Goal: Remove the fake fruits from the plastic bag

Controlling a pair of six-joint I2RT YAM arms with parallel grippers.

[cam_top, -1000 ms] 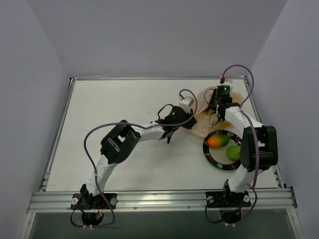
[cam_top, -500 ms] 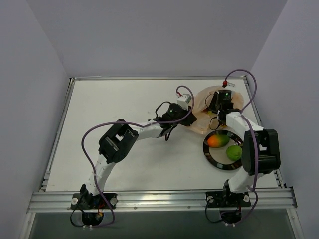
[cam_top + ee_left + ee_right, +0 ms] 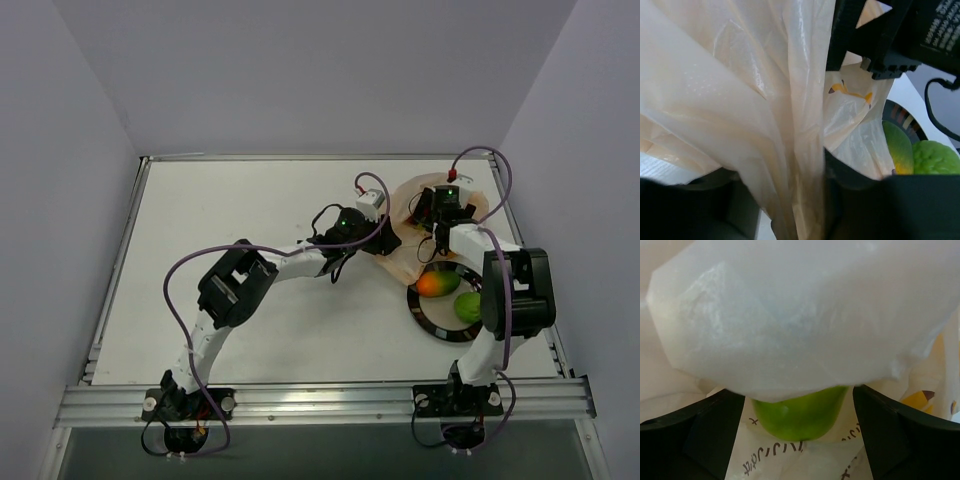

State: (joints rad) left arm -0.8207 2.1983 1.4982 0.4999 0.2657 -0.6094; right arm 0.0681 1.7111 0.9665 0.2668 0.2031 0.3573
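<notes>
Right wrist view: right gripper [image 3: 797, 390] sits inside the plastic bag [image 3: 790, 315], jaws apart with a green apple [image 3: 799, 416] squarely between them. Dark fingers [image 3: 700, 435] lie just beside the fruit on either flank. Cannot tell whether the pads already press on it or only bracket it. A pale flap of bag film drapes over the top of the apple and hides its upper half; printed film lies under it. The apple is dead ahead of this gripper, roundish, no clear long axis, so approach angle looks to matter little. Judgement: the flap is the snag, since a straight pull back could drag film along with the fruit. Left wrist view: left gripper [image 3: 800, 192] appears closed on a gathered pleat of the bag, with film fanning upward from between its fingers. This reads as an anchor hold on the bag's near-left edge. The same view shows the right arm's black housing [image 3: 890, 35] close ahead. Lower right are a black-rimmed plate [image 3: 902, 117], a mango [image 3: 897, 147] and a bumpy green fruit [image 3: 936, 157]. Top external: the bag lies at the table's [image 3: 250, 200] far right, with the plate just on its near side carrying both freed fruits. The right arm is plainly the nearer to the bagged apple, and the plate lies toward its base. No other bagged fruit is visible.
</notes>
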